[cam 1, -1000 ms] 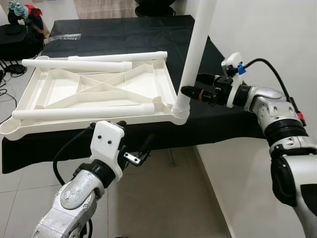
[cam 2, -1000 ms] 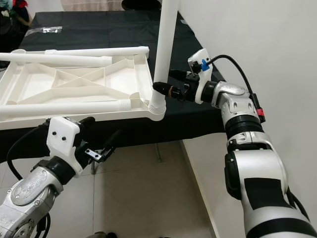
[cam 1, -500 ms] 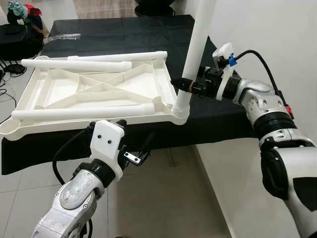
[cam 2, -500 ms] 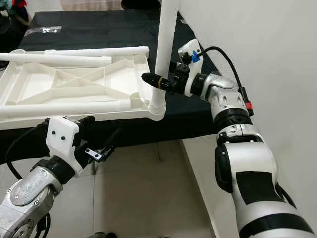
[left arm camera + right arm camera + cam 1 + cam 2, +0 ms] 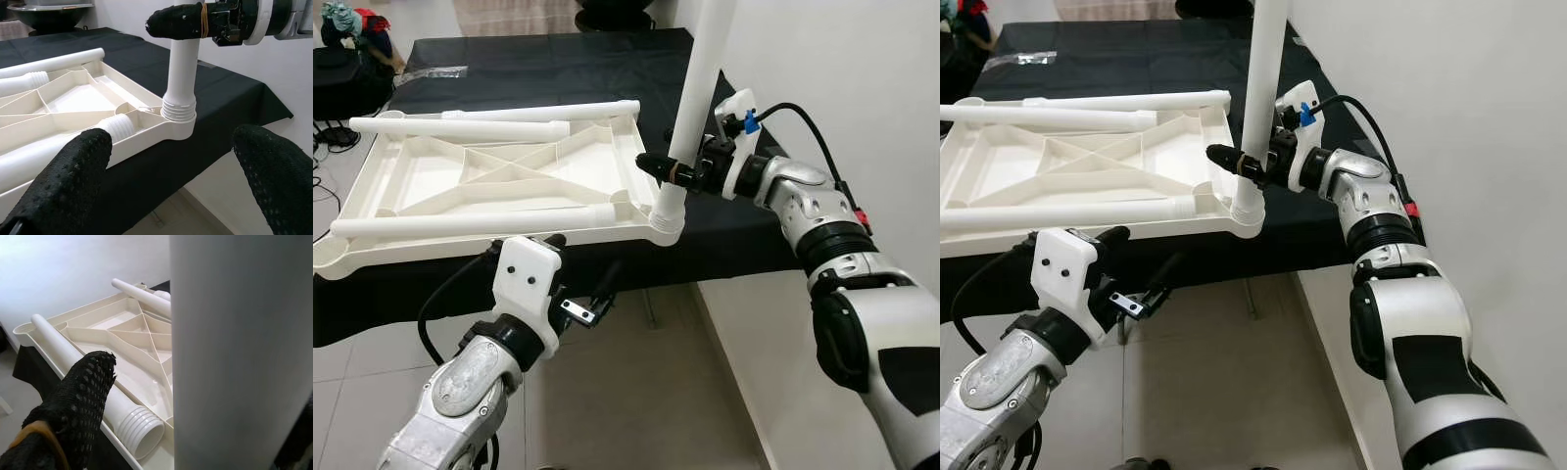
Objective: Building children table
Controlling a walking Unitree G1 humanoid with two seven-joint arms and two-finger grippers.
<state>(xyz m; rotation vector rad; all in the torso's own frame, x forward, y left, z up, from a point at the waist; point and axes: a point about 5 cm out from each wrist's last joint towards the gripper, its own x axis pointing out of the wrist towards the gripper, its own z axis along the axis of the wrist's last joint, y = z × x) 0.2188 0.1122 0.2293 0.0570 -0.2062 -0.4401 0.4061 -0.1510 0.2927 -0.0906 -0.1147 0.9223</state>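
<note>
Left eye view: right gripper (image 5: 674, 168) is at the upright leg (image 5: 697, 98), fingers either side of the tube just above its threaded base. One finger (image 5: 651, 164) pokes out on the tray side, the other is hidden behind the tube. Right wrist view agrees: tube sits right up against the camera between the fingers, one finger (image 5: 80, 396) beside it. Not yet clamped on the leg.

Upright leg stands vertical in the corner socket (image 5: 668, 220) of the upturned table top (image 5: 431, 181), at the corner nearest the robot's right. That corner sits at the front edge of the black-covered table (image 5: 558, 69), close to its right end.

Table top lies ribs-up across the front part of the black cover, its front rim along the table's front edge. Three more loose legs lie on it: front leg (image 5: 470, 225) flat along the front rim, threaded end towards the socket; rear legs (image 5: 460, 127) two of them, side by side along the far rim.

Left gripper (image 5: 166, 161) hangs in front of the table's front edge, out over the floor, fingers spread wide and holding nothing. Left wrist view looks across at the socket corner between its fingers (image 5: 73, 171).

Far left of the table: a dark bag (image 5: 347, 73) with cloth on top.
</note>
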